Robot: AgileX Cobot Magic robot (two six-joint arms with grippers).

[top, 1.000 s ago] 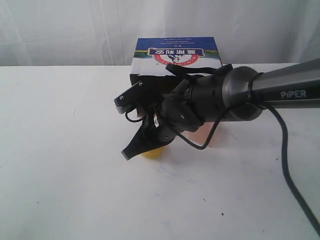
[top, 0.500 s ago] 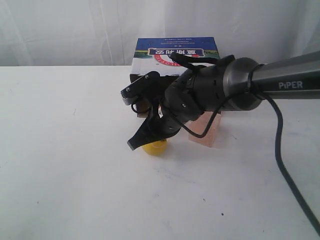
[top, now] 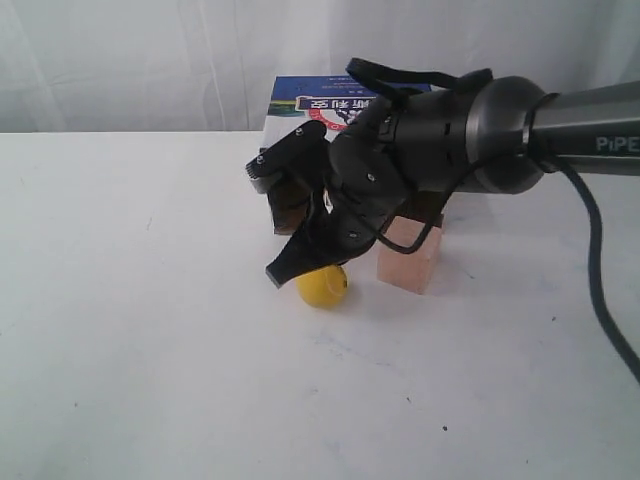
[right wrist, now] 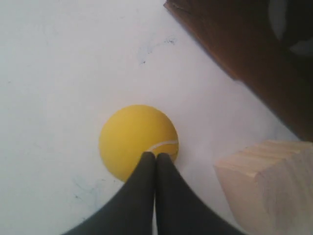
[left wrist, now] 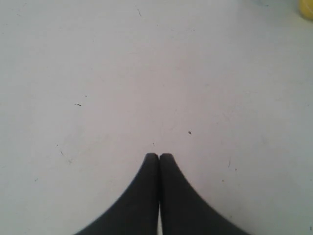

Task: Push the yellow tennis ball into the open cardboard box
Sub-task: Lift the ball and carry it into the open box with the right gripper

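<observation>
The yellow tennis ball (top: 323, 288) lies on the white table just in front of the open cardboard box (top: 296, 100), whose blue-and-white printed panel shows above the arm. My right gripper (top: 284, 271) is shut, and its tips are raised above the ball. In the right wrist view the shut fingertips (right wrist: 156, 156) overlap the edge of the ball (right wrist: 137, 137), with the box's dark brown interior (right wrist: 254, 54) beyond. My left gripper (left wrist: 159, 155) is shut over bare table, and a sliver of the ball (left wrist: 308, 7) shows at that frame's corner.
A pale wooden cube (top: 410, 258) stands right of the ball, in front of the box; it also appears in the right wrist view as the cube (right wrist: 266, 181). The right arm's black cable (top: 600, 260) hangs at the right. A white curtain backs the table.
The right gripper has swung back and to the right toward the box. The ball has rolled with it, a little nearer the box. More of the wooden cube now shows.
</observation>
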